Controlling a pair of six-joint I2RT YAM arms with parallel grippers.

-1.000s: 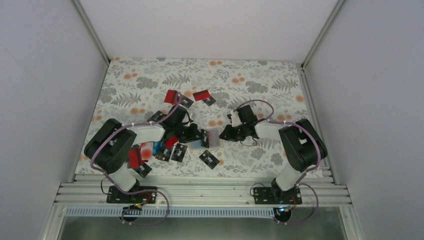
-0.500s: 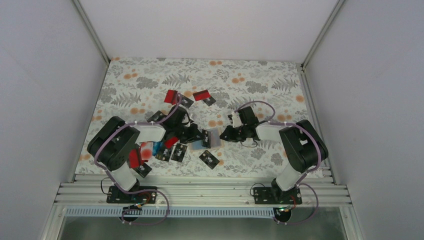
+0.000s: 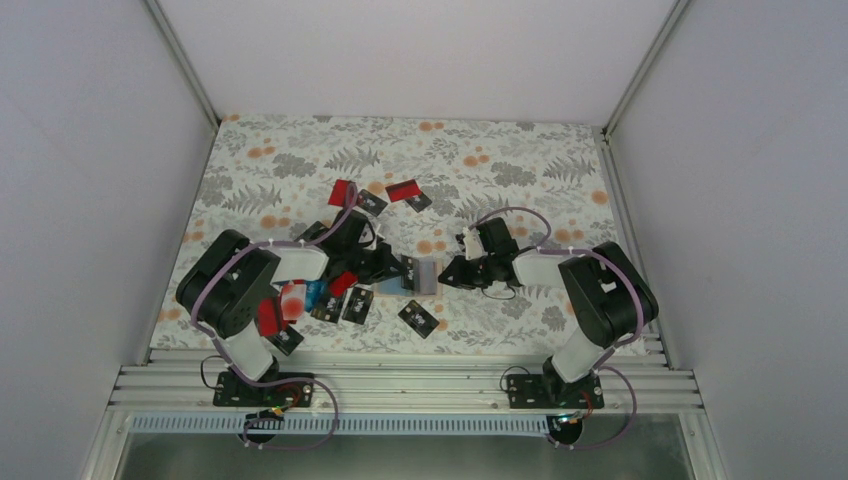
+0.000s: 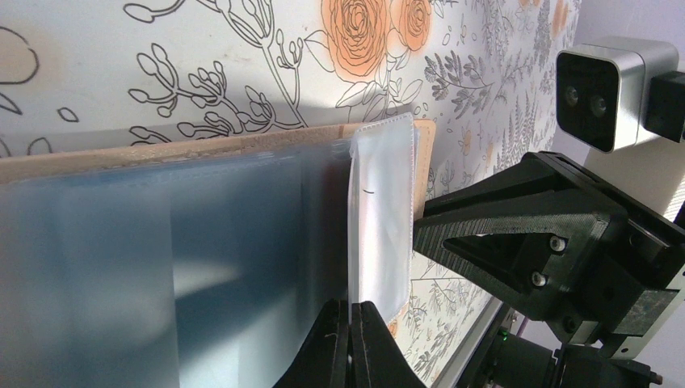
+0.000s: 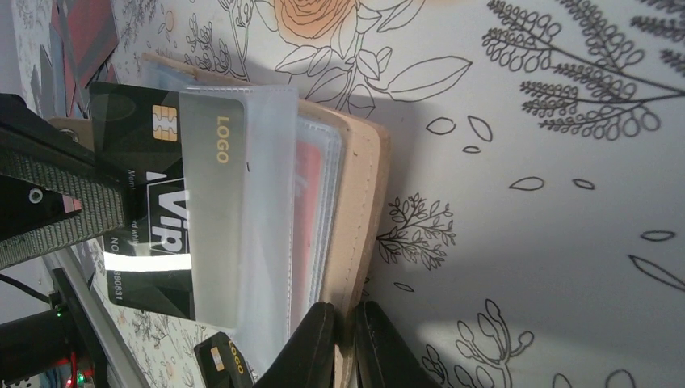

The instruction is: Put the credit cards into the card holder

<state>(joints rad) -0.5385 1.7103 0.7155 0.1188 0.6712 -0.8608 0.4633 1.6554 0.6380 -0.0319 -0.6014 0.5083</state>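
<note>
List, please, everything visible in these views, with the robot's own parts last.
card holder: one, tan with clear sleeves, centre of the scene.
held black card: one, black with gold chip, partly in a sleeve.
sleeved red card: one, red, inside the holder.
loose red cards: about four, red, far side and near left.
loose black cards: about seven, black, scattered left and centre.
blue card: at least one, blue, near left among the black ones.
tablecloth: one, white with grey and orange flowers, under everything.
left gripper: one, black, shut on the held black card.
right gripper: one, black, shut on the card holder's edge.
</note>
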